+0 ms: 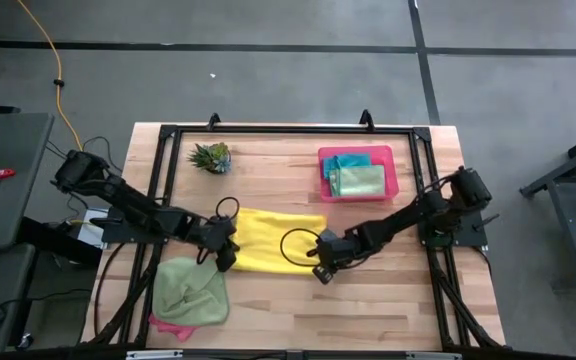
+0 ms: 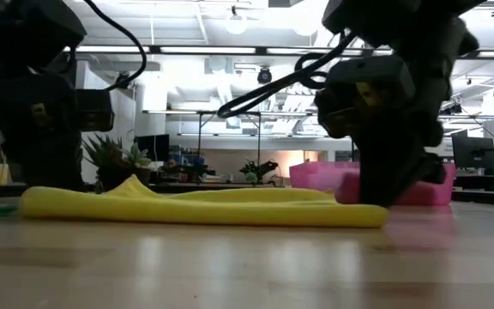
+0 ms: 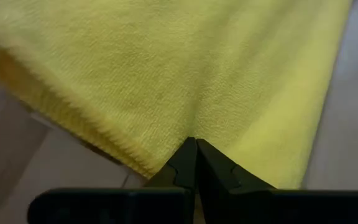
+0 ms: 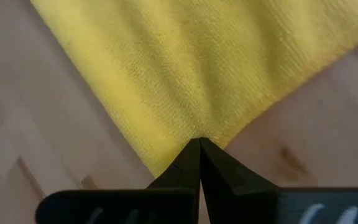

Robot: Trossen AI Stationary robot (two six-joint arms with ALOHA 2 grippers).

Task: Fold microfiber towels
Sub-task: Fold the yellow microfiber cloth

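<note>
A yellow microfiber towel (image 1: 273,240) lies flat on the middle of the wooden table, looking folded into a wide strip. In the low view the yellow towel (image 2: 204,206) rests along its whole length on the wood. My left gripper (image 1: 226,262) is shut at the towel's near left corner. My right gripper (image 1: 320,274) is shut at its near right corner. Both wrist views show the shut fingertips (image 3: 194,149) (image 4: 199,148) sunk into yellow cloth. My left gripper pinches the yellow towel close to its near left corner (image 3: 182,127) between its two fingers, slanting down from the table's left. One layer or several, I cannot tell. The towel lies on the table, slack. My right gripper pinches the towel just inside its near right corner (image 4: 194,124) between its two fingers, coming steeply down from the table's right. The cloth puckers slightly toward the fingertips. That end (image 2: 358,215) lies on the wood.
A pink tray (image 1: 400,172) at the far right holds a teal towel (image 1: 351,160) and a folded light green towel (image 1: 360,181). A small spiky plant (image 1: 211,157) stands far left. A crumpled light green towel (image 1: 190,290) lies over a pink towel (image 1: 168,325) near left.
</note>
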